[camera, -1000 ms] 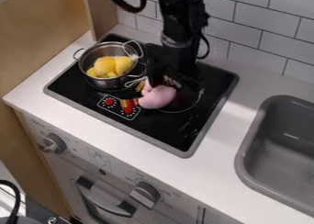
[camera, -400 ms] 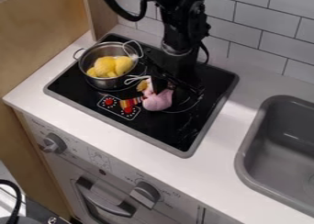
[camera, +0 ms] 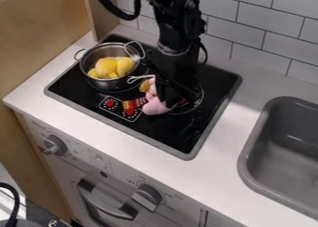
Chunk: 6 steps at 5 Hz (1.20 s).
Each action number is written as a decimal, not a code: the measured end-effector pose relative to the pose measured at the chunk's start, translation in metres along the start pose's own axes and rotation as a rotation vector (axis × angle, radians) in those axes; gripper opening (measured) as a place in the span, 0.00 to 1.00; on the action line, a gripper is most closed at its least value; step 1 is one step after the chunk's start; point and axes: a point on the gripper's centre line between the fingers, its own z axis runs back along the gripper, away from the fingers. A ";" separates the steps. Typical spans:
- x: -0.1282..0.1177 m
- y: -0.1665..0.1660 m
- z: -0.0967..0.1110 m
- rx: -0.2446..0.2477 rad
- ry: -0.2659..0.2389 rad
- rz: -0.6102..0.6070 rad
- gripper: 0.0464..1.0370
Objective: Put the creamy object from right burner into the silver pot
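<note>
Camera view — claw at the pink toy, its opening and hold I can't tell; grasping seems in hand — next, firm grip, then the pot.

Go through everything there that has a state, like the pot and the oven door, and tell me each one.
Silver pot: upright, lidless.
Yellow pieces: inside the pot.
Gripper: lowered at the pink toy.
Pink toy: near the right burner, partly hidden.
Oven door: shut.
</note>
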 end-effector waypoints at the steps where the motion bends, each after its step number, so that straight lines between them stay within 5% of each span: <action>1: -0.016 0.004 0.019 -0.012 0.084 -0.018 0.01; 3: -0.034 0.022 0.083 -0.030 0.228 -0.049 0.01; 4: -0.033 0.038 0.102 -0.009 0.243 -0.097 0.01; 6: -0.021 0.088 0.102 0.084 0.172 -0.201 0.01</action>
